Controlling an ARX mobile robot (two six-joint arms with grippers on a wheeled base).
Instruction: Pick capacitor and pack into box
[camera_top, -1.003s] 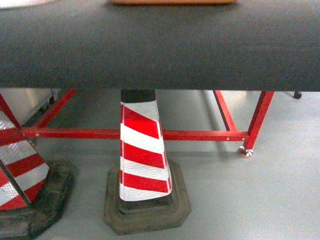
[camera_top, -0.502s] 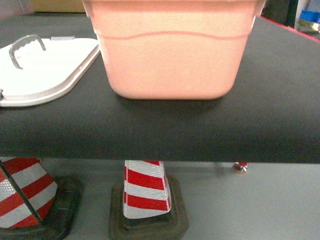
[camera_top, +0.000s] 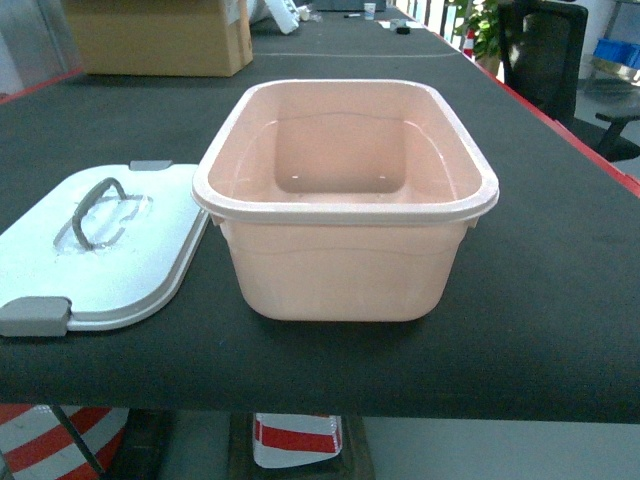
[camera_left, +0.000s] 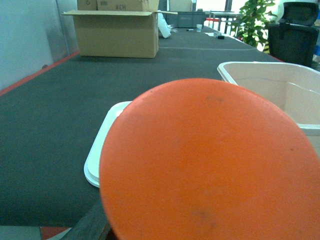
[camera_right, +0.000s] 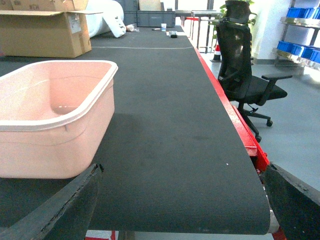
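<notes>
Head view: box (camera_top: 345, 200) open, empty, at counter (camera_top: 540, 290) front edge; lid (camera_top: 100, 255) just left of box. Left hand grips orange disc (camera_left: 210, 165). Right hand (camera_right: 180, 200) spread, empty. Carry disc over box rim, release low inside.

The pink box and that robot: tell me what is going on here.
Nothing is packed yet. The pink box stands open and empty on the black table, its white lid lying flat beside it. The left wrist view is mostly filled by an orange disc. The right jaws are spread, holding nothing. The orange disc is the capacitor.
</notes>
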